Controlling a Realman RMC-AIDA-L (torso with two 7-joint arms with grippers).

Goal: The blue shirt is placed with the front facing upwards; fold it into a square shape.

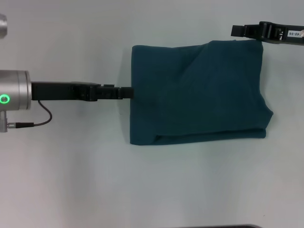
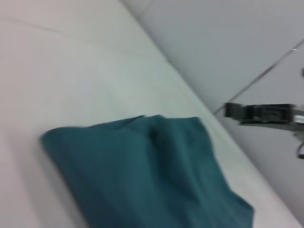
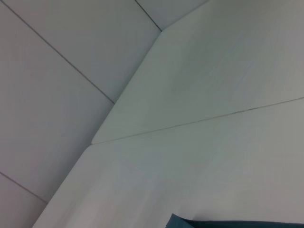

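The blue shirt (image 1: 197,92) lies folded into a near-square block on the white table (image 1: 71,180), plain teal side up. My left gripper (image 1: 127,92) sits at the shirt's left edge, touching or nearly so; whether it is released or clenched I cannot tell. My right gripper (image 1: 240,31) hangs just past the shirt's far right corner, its grip likewise unclear. If I pull away with cloth caught, I judge the layers could drag apart and spoil the square. No print shows; a small tag on my right arm is unreadable
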